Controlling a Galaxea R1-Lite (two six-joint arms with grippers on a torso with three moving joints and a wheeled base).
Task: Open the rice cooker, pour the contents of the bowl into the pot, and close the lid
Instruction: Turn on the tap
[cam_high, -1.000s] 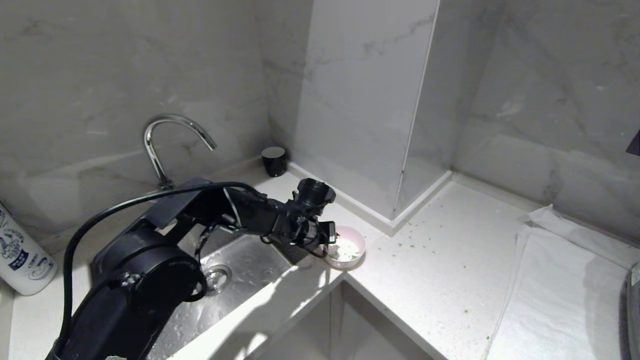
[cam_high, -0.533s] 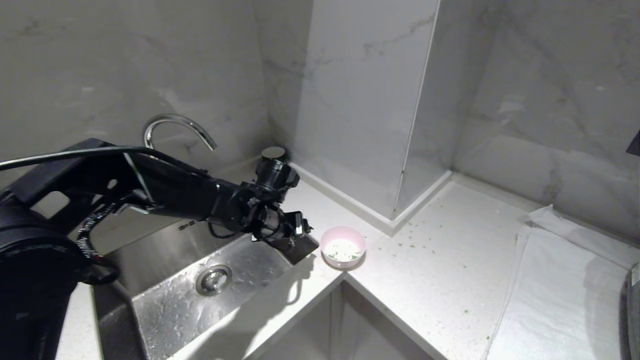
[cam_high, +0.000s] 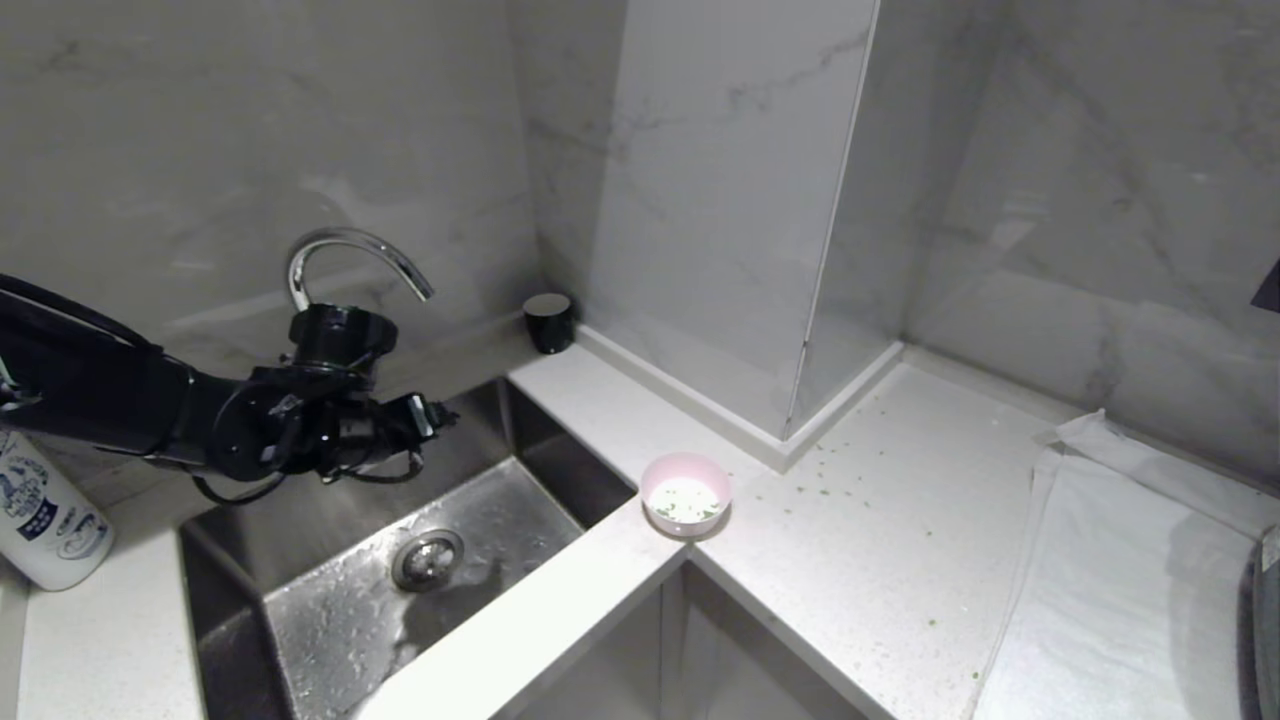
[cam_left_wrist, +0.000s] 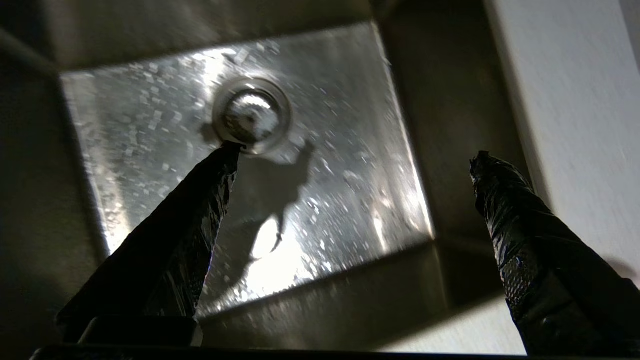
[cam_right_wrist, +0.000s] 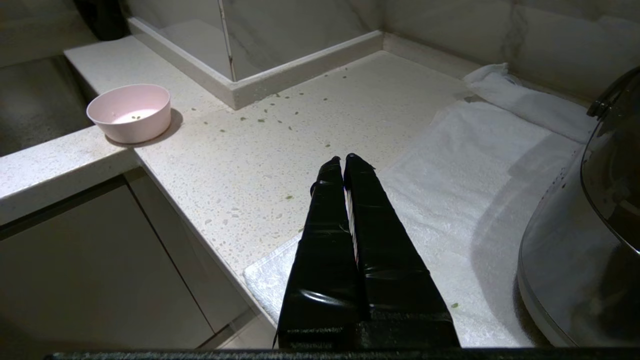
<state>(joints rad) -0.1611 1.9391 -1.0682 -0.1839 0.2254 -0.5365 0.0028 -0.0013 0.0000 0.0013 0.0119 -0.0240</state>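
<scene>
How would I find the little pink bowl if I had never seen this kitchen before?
Start at the steel sink under the curved tap. Follow the white counter to the corner beside the sink's right edge, and there sits the bowl. It is the only pink thing around: small, round, white inside with a few green bits, unlike the black cup by the wall.

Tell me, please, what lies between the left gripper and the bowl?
In the head view, the left gripper, open and empty, hangs over the sink. Between it and the bowl lie only the sink's corner and a bare strip of counter.
</scene>
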